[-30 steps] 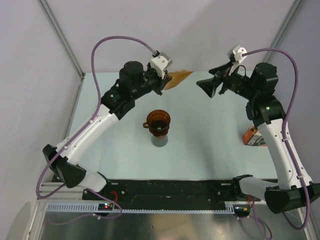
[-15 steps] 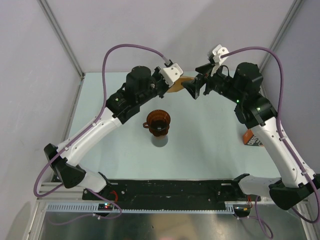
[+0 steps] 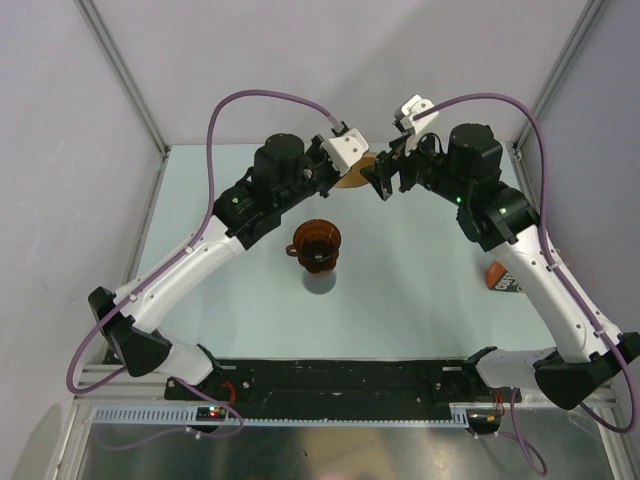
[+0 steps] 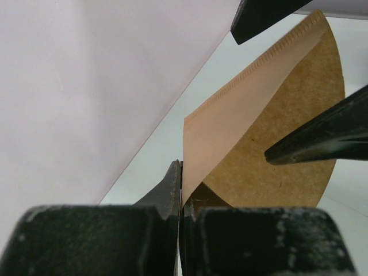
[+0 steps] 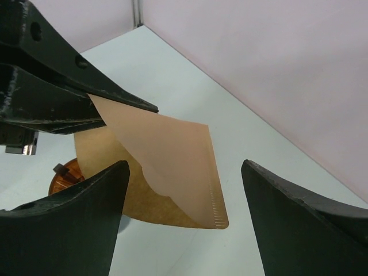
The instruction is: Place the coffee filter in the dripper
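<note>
Left wrist view: the coffee filter (image 4: 270,132) is pinched by the left gripper (image 4: 181,175), at one o'clock from the dripper (image 3: 317,243); the spread jaws of the right gripper (image 5: 184,167) are best closed on one layer only.

- You'll see the coffee filter (image 4: 276,144) as a tan-brown paper fan with a crimped seam along one straight edge. It hangs in the air over the far side of the table (image 3: 420,310), its narrow end pinched in the left gripper (image 4: 181,187) and its layers slightly parted.
- Your dripper (image 3: 317,243) is a dark reddish-brown translucent cone. It stands upright near mid-table with its small handle to the left, well apart from the filter.
</note>
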Controlling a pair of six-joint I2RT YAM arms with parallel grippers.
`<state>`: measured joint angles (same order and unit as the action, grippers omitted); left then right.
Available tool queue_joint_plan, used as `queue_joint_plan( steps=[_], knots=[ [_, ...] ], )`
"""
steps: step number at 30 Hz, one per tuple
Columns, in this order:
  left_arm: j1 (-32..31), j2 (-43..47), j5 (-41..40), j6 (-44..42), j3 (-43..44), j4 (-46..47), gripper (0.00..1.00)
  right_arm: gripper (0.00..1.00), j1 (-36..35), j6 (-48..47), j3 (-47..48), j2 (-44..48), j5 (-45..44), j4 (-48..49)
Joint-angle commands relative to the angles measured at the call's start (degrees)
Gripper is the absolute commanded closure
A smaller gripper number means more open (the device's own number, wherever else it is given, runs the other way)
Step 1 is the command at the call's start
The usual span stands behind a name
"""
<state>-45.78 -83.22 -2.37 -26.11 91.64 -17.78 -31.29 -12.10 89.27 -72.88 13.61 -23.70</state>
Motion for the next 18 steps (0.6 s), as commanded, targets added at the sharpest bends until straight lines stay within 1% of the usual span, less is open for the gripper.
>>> queue_joint_plan(
  steps=[1,5,10,18],
  knots=[
    [-0.25,2.34,0.49,-0.57,0.90,1.13,1.00,0.17,-0.43,-1.51,0.85,-0.28,-4.44,0.29],
    [-0.24,2.26,0.75,-0.64,0.83,1.09,1.00,0.21,-0.39,-0.23,0.84,-0.64,-6.47,0.50],
    [-0.24,2.01,1.79,-1.02,1.03,1.23,1.00,0.27,-0.19,2.53,1.00,-0.76,-2.94,0.67],
    [-0.32,1.92,4.06,-1.19,1.30,1.26,1.00,0.43,-0.39,3.39,2.68,-2.27,-0.89,-1.24]
  ],
)
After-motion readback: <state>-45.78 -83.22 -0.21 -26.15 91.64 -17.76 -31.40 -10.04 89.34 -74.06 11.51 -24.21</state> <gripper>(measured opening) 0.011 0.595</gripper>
